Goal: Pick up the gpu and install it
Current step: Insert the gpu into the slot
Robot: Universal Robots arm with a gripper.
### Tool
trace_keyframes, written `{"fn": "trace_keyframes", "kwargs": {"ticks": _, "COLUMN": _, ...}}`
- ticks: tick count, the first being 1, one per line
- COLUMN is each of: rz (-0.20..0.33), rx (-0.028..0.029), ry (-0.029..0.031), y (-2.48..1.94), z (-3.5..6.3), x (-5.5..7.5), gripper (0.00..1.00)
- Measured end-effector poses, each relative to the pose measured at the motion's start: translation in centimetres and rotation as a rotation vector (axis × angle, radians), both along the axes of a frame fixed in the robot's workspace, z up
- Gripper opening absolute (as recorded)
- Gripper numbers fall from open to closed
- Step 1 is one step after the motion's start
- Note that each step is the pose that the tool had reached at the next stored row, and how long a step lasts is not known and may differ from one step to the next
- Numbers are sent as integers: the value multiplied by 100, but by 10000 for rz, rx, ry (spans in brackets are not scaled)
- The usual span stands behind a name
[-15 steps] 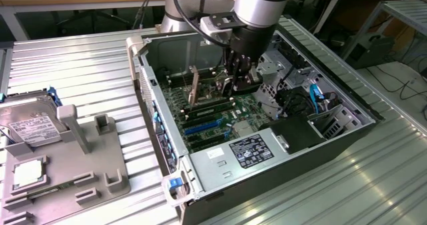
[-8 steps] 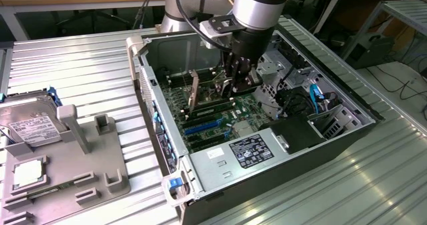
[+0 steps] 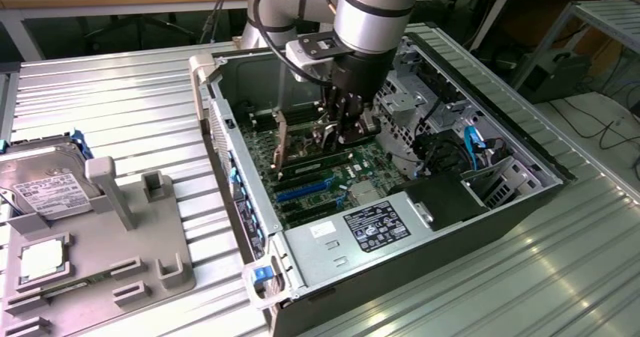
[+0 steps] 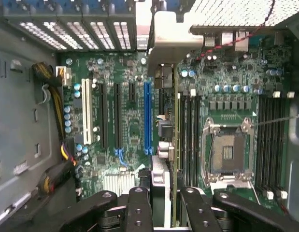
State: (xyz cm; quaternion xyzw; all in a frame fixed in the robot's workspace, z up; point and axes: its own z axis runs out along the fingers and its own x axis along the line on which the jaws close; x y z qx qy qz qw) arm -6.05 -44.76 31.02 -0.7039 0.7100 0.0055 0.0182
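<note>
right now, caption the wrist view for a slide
gripper holding the gpu edge-on over the motherboard inside the open pc case

Gpu (image 4: 174, 145) (edge-on) in gripper (image 4: 166, 199)

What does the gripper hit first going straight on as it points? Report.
Probably the motherboard: the gripper points down at it holding the gpu edge-on, so the card's lower edge would land first, beside the blue slot. Depth is unclear.

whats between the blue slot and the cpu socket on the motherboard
In the wrist view, the gpu, edge-on in the gripper, and black memory slots lie between the blue slot and the cpu socket.
</note>
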Motion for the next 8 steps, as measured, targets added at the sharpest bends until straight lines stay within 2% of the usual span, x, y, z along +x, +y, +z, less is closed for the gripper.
{"fn": "trace_keyframes", "kwargs": {"ticks": 4, "rz": 2, "rx": -3, "ry": -143, "y": 5, "z": -34, "x": -29, "gripper": 28}}
{"fn": "trace_keyframes", "kwargs": {"ticks": 8, "rz": -4, "rx": -4, "ry": -163, "y": 5, "z": -67, "x": -61, "gripper": 28}}
